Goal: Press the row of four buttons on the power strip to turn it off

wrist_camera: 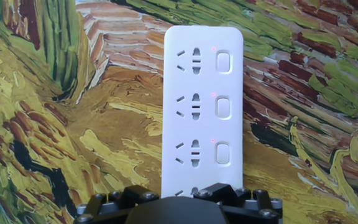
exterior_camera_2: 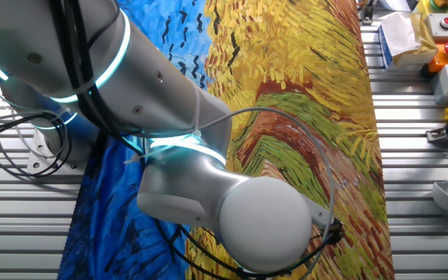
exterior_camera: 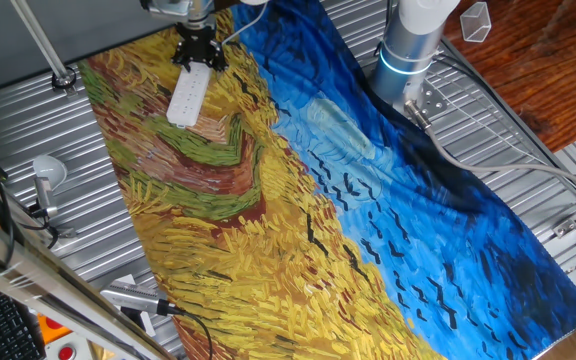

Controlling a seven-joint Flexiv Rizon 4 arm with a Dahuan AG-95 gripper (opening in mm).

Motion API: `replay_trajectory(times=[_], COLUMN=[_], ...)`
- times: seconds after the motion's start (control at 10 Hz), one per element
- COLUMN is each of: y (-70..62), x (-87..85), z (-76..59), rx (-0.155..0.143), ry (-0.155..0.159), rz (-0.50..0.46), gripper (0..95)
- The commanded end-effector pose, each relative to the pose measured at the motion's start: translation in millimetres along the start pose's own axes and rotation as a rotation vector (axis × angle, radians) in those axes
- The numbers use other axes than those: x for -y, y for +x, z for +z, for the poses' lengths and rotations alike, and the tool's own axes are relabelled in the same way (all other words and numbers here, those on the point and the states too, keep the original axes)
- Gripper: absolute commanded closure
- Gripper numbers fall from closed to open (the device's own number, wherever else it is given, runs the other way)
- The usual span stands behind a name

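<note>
The white power strip (wrist_camera: 194, 106) lies lengthwise on the painted cloth, running away from the hand camera. Three of its buttons show in a line down its right side: a far one (wrist_camera: 223, 60), a middle one (wrist_camera: 222, 106) and a near one (wrist_camera: 222, 153). A tiny red dot sits beside each. The strip's near end, with any further button, is hidden under the black gripper (wrist_camera: 179, 205). In one fixed view the gripper (exterior_camera: 197, 60) stands over the near end of the strip (exterior_camera: 187, 98). That view shows its fingertips.
A yellow and blue painted cloth (exterior_camera: 298, 200) covers the slatted metal table. A grey round-headed lamp-like object (exterior_camera: 48, 172) stands left of it, the arm's base (exterior_camera: 408, 45) to the right. The arm (exterior_camera_2: 201, 194) fills the other fixed view; control boxes (exterior_camera_2: 442, 27) sit at the table edge.
</note>
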State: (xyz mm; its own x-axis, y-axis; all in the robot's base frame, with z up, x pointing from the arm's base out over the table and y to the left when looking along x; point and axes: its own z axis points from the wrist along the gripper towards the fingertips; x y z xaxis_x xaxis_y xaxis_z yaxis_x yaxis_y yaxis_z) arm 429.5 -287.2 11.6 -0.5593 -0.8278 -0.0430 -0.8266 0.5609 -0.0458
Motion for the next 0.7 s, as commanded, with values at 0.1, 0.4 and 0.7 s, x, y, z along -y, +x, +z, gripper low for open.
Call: replay_trajectory(times=[0.1,0.4,0.7], y=[0.1,-1.4,-13.9], x=[-1.0,-1.4,-2.2], z=[-17.9,-30.7,-30.4], rx=[-0.017,-0.022,-0.015], ry=[-0.010,-0.014,-0.018], rz=[0.003,0.005,0.023], gripper=[19.0,19.0,19.0])
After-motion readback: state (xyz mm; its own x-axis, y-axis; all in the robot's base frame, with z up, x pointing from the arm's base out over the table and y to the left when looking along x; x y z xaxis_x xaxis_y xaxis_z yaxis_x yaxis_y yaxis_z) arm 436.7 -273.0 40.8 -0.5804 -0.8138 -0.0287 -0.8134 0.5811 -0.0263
